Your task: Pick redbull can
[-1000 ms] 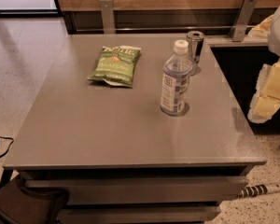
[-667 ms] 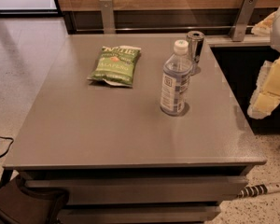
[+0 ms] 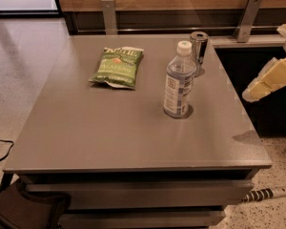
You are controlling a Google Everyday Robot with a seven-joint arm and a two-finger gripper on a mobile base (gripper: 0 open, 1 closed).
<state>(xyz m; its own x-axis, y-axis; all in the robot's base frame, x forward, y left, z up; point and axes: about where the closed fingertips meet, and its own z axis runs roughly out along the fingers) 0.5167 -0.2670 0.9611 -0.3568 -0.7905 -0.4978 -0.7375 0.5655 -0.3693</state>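
The redbull can (image 3: 199,50), slim and silvery with a dark top rim, stands upright near the far right of the grey table (image 3: 109,128). A clear water bottle (image 3: 179,81) with a white cap stands just in front of it, partly covering its lower left. My gripper (image 3: 269,79) shows as cream-coloured parts at the right edge of the view, beyond the table's right side. It is to the right of the can and nearer to the camera, apart from it and holding nothing I can see.
A green chip bag (image 3: 118,67) lies flat at the table's far left-centre. A wooden wall with metal brackets (image 3: 248,18) runs behind the table. A dark gap lies to the table's right, and a cable (image 3: 264,193) lies on the speckled floor.
The cream gripper parts at the right edge have shifted a little up and to the left, toward the table. The can, bottle and bag have not moved.
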